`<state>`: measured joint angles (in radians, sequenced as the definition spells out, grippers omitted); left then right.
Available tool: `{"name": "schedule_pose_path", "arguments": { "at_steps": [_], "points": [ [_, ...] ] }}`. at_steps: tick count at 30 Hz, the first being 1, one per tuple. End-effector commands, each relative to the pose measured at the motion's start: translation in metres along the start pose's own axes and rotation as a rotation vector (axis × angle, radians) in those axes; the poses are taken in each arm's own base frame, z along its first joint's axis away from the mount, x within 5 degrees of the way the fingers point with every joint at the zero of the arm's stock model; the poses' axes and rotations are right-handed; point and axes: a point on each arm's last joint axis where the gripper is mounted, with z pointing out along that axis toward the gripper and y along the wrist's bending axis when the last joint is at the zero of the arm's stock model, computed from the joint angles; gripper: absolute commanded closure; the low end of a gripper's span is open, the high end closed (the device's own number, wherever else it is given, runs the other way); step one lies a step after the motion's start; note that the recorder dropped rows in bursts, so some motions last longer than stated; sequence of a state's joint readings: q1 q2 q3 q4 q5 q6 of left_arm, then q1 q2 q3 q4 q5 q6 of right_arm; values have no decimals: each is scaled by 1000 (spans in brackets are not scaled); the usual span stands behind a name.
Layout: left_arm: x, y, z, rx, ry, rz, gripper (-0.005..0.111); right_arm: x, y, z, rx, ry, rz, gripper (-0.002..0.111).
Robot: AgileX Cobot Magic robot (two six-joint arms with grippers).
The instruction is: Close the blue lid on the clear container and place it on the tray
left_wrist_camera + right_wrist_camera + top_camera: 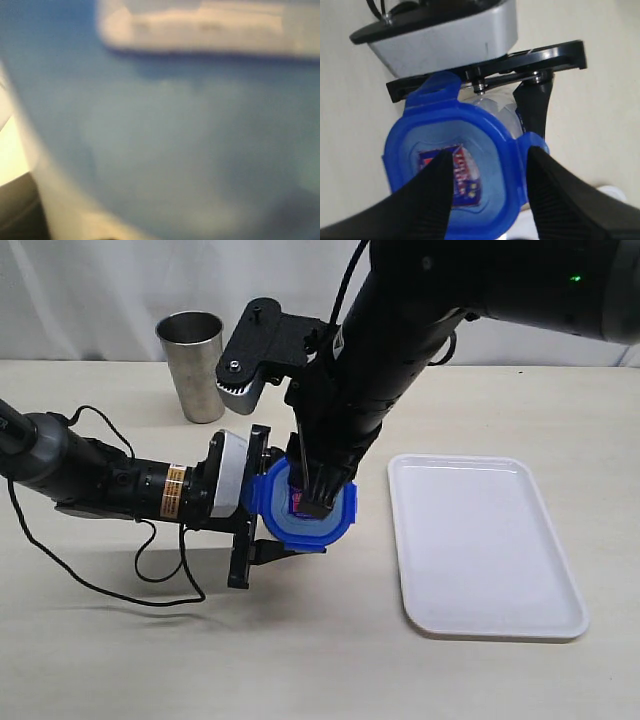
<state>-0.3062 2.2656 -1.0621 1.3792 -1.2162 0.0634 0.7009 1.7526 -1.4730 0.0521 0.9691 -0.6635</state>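
The blue lid (300, 518) sits on the mouth of the clear container (492, 107), which is tipped on its side above the table. My left gripper (268, 498) reaches in from the left, shut on the container's body, one finger (536, 102) along its wall. My right gripper (315, 502) comes down from above and stands open astride one edge of the lid (465, 125): one finger over the red-and-white sticker (465, 175), the other outside a side flap. The left wrist view is a close blue blur. The white tray (480, 550) lies to the right.
A shiny steel cup (195, 365) stands upright at the back left, behind the left arm. The left arm's black cable (100, 585) loops over the table in front of it. The right arm (400, 330) slants across the middle from the upper right.
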Motion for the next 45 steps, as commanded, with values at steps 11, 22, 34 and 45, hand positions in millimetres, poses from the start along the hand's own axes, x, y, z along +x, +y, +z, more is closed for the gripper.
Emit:
{"name": "schedule_pose_path", "arguments": {
  "at_steps": [11,22,34,45],
  "points": [
    [-1,0,2,1,19,-60,107,10,6,25,-141,152,4,74],
    [-3,3,2,-30,-9,-133,107,10,9,48,-200,166,17,78],
    [-3,4,2,-39,-9,-154,107,10,14,65,-275,175,30,78],
    [-3,4,2,-44,-10,-183,107,12,20,69,-382,173,52,91]
  ]
}}
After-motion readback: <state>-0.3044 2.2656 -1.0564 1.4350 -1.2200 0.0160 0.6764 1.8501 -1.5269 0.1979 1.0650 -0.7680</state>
